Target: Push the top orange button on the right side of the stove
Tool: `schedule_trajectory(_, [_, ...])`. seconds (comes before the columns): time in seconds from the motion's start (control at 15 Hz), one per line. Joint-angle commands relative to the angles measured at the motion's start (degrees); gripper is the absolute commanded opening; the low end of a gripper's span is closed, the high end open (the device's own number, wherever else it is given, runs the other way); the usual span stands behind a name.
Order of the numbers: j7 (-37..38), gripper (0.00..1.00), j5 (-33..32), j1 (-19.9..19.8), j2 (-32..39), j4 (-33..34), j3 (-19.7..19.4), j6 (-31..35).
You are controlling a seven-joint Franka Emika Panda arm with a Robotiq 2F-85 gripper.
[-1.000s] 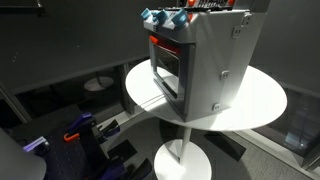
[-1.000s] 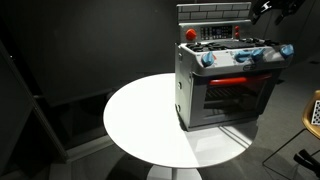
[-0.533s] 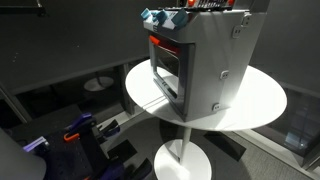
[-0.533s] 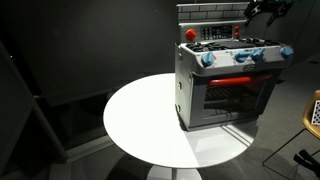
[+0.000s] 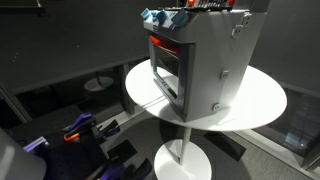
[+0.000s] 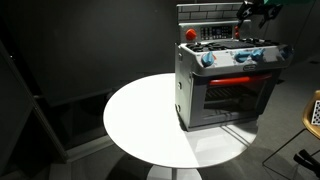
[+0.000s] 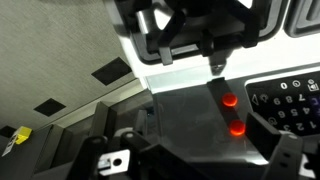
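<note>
You have one stove [image 6: 190, 95] standing on one round white table [image 6: 140, 120]. On the stove's top, the wrist view shows you two orange buttons [image 7: 230, 100], set close together. Along the stove's front edge in an exterior view you can count four blue knobs [image 6: 207, 59], with one red knob [image 6: 190, 33] behind them. The stove's front has one oven window [image 6: 235, 100].

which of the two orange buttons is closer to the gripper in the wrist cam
The lower orange button in the wrist view, just above the gripper. The upper orange button sits farther up the picture.
</note>
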Motion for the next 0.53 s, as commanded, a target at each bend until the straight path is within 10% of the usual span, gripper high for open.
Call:
schedule_trajectory(0.0, [1.98, 1.00, -1.22, 1.66, 1.96, 3.03, -1.63, -1.25])
schedule_trajectory(0.47, [2.05, 1.00, -1.10, 2.73, 3.42, 4.41, -3.15, -1.53])
